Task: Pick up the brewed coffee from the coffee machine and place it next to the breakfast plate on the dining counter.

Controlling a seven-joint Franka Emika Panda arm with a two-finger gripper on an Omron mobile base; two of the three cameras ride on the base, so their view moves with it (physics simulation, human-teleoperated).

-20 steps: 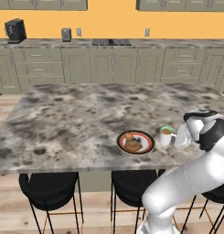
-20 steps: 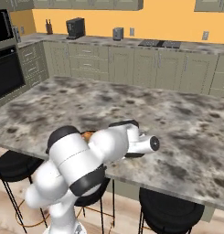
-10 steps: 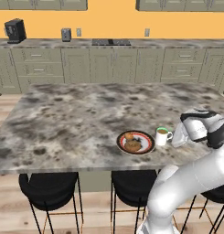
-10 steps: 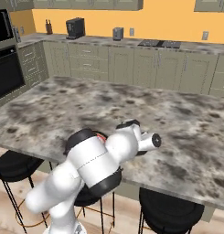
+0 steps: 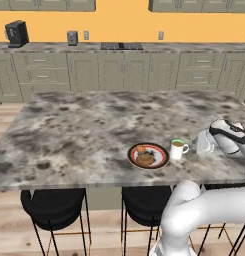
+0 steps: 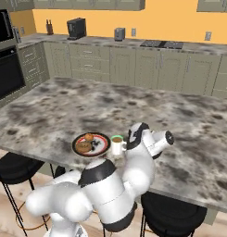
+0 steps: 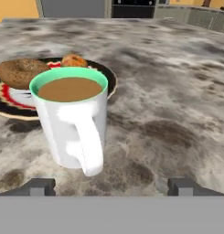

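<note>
The brewed coffee [image 5: 178, 148], a white mug with a green rim, stands upright on the dining counter [image 5: 89, 125] just right of the breakfast plate [image 5: 148, 155]. In the hand view the mug [image 7: 74, 121] faces me handle-first, with the plate [image 7: 10, 107] behind it to the left. My gripper [image 5: 204, 144] hovers a short way right of the mug, open and holding nothing. Its fingertips [image 7: 38, 186] stand wide apart in front of the handle, clear of it. From the right base view, the mug [image 6: 117, 145] sits between the plate [image 6: 91, 144] and my hand. The coffee machine [image 5: 16, 33] stands on the far wall counter.
Black stools [image 5: 54, 205] sit under the counter's near edge. A cooktop [image 5: 121, 46] and a small grey appliance [image 5: 72, 37] are on the wall counter. A black oven [image 6: 6, 55] stands at the left of the right base view.
My hand has drawn back to the right, away from the mug, which now stands free beside the plate. The mug has moved slightly left, closer to the plate, and the plate has not moved.
</note>
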